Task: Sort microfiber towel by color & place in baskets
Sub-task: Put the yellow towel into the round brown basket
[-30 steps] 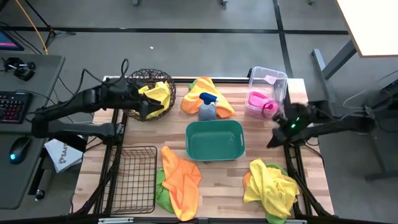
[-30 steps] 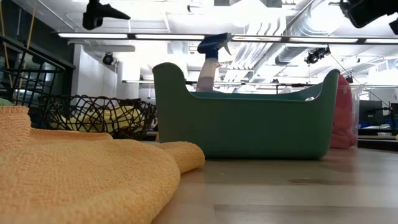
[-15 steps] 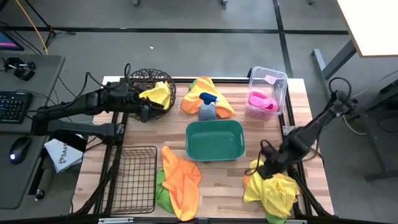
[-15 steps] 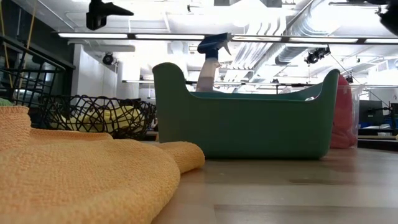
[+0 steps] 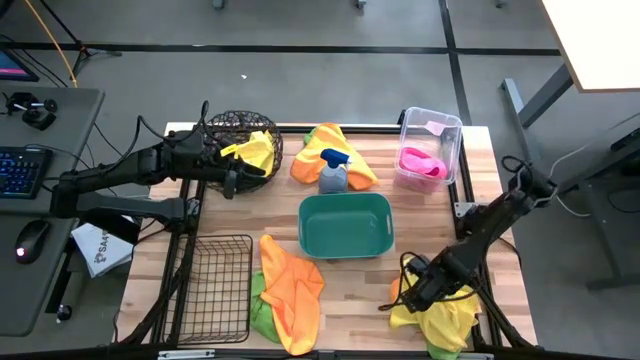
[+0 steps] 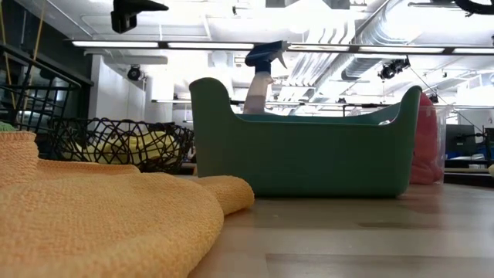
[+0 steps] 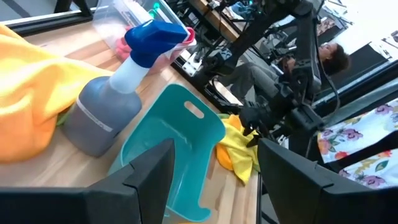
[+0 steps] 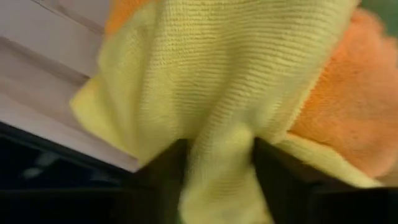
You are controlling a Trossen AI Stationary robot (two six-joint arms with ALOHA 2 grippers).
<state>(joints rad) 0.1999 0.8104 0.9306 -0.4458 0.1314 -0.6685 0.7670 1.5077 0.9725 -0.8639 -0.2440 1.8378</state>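
Observation:
My right gripper [image 5: 408, 297] is open, down on the pile at the table's near right, where a yellow microfiber towel [image 5: 445, 312] lies over orange and green ones. In the right wrist view a ridge of that yellow towel [image 8: 217, 93] fills the gap between the fingers, with an orange towel [image 8: 339, 118] beside it. My left gripper [image 5: 238, 180] [image 7: 214, 149] is open and holds nothing; it hovers beside the round dark wire basket [image 5: 243, 140], which has a yellow towel [image 5: 258, 150] in it. A pink towel [image 5: 420, 163] lies in the clear bin [image 5: 432, 125]. My right gripper comes slanting down from above onto the top of the yellow towel. Its open fingers [image 8: 165, 177] are set into the cloth on either side of a raised fold [image 8: 217, 149]. The towel lies on the pile and is not lifted.
The teal tub [image 5: 345, 250] stands mid-table, with the blue-grey spray bottle [image 5: 333, 172] and an orange-and-yellow heap [image 5: 325, 142] behind it. An orange towel over a green one [image 5: 290, 290] lies near the rectangular black wire basket [image 5: 215, 285] at the near left.
My right arm has swung from beside the clear bin toward the table's near edge and come down onto the yellow towel pile. The towels have kept their places.

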